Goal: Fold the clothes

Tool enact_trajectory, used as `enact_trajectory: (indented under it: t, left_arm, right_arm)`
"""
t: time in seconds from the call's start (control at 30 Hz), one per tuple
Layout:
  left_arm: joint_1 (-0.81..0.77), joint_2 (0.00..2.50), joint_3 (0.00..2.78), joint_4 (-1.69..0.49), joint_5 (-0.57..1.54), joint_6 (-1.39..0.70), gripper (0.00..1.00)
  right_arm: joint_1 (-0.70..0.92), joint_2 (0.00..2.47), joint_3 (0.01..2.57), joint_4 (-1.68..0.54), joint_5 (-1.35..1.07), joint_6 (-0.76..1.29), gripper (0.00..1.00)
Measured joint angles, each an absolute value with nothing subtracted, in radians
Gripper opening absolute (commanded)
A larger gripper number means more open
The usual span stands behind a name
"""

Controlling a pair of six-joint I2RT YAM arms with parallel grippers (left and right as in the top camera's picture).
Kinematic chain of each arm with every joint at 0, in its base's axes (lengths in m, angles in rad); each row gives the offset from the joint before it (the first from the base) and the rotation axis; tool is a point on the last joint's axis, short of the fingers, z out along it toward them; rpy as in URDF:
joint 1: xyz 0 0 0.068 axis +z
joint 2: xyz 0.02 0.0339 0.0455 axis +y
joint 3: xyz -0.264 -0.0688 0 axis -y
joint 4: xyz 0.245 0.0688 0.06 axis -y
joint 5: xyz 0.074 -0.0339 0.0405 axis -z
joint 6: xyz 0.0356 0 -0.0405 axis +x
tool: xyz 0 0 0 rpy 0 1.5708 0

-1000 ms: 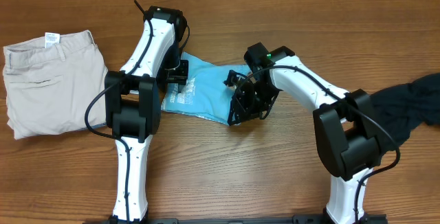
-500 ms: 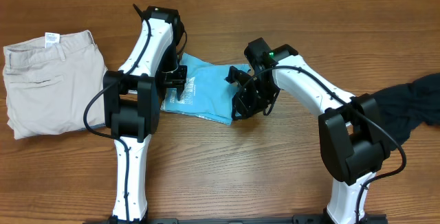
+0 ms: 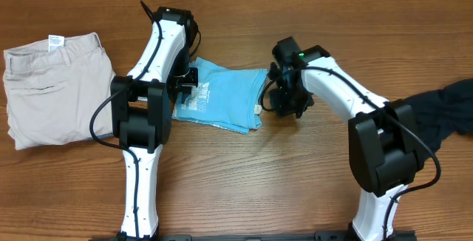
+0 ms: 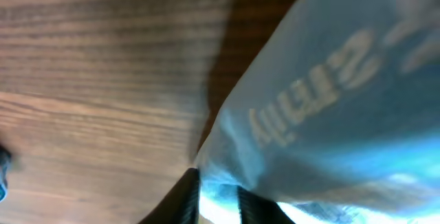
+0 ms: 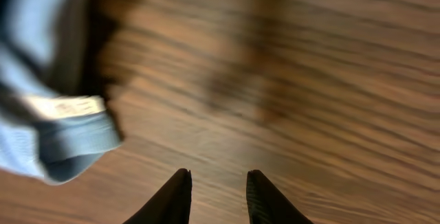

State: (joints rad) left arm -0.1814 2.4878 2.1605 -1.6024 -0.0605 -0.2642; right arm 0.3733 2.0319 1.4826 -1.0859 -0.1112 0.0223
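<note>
light blue t-shirt lies folded at the centre of the table, long axis running left to right between both arms. left gripper nipped narrow on its left edge, cloth between the fingers. right gripper part open, empty, just off the right edge (the end with the collar label). beige shorts far left, black garment far right.

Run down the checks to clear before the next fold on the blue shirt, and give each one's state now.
1. Left gripper holds light blue T-shirt: ok, fabric between its fingers.
2. Right gripper on shirt: not ok, open, empty, over bare table beside the shirt's edge.
3. Shirt apart from beige shorts and black garment: ok.
4. Shirt's layers lying flat: cannot tell.
</note>
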Motion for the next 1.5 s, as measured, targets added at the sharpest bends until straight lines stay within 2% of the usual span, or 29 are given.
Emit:
enact_trajectory:
  t: [0.17, 0.33, 0.67, 0.97, 1.07, 1.17, 1.2, 1.3, 1.43, 1.5]
  left_arm:
    - [-0.181, 2.488, 2.16, -1.591, -0.056, -0.264, 0.18]
    - [-0.181, 2.488, 2.16, -1.567, -0.048, -0.263, 0.04]
    - [-0.176, 2.488, 2.16, -1.502, -0.028, -0.251, 0.04]
    - [-0.122, 2.489, 2.195, -1.226, 0.012, -0.233, 0.05]
    - [-0.099, 2.494, 2.259, -1.166, 0.061, -0.236, 0.38]
    - [-0.081, 2.501, 2.345, -1.163, 0.117, -0.234, 0.6]
    - [-0.076, 2.502, 2.388, -1.189, 0.136, -0.236, 0.64]
    - [-0.065, 2.502, 2.51, -1.366, 0.173, -0.233, 0.67]
    - [-0.065, 2.5, 2.57, -1.653, 0.207, -0.233, 0.63]
    - [-0.07, 2.501, 2.562, -1.684, 0.218, -0.229, 0.62]
  right_arm:
    - [0.328, 2.032, 1.483, -1.09, -0.095, 0.041, 0.3]
    - [0.299, 2.032, 1.483, -1.092, -0.089, 0.049, 0.3]
    - [0.291, 2.032, 1.483, -1.093, -0.089, 0.052, 0.3]
    - [0.291, 2.032, 1.483, -1.092, -0.089, 0.052, 0.3]
    - [0.292, 2.032, 1.483, -1.092, -0.089, 0.052, 0.31]
    - [0.291, 2.032, 1.483, -1.093, -0.089, 0.052, 0.31]
    - [0.291, 2.032, 1.483, -1.093, -0.089, 0.052, 0.3]
    - [0.291, 2.032, 1.483, -1.092, -0.089, 0.052, 0.31]
    - [0.291, 2.032, 1.483, -1.089, -0.089, 0.052, 0.31]
    - [0.292, 2.032, 1.483, -1.086, -0.089, 0.051, 0.31]
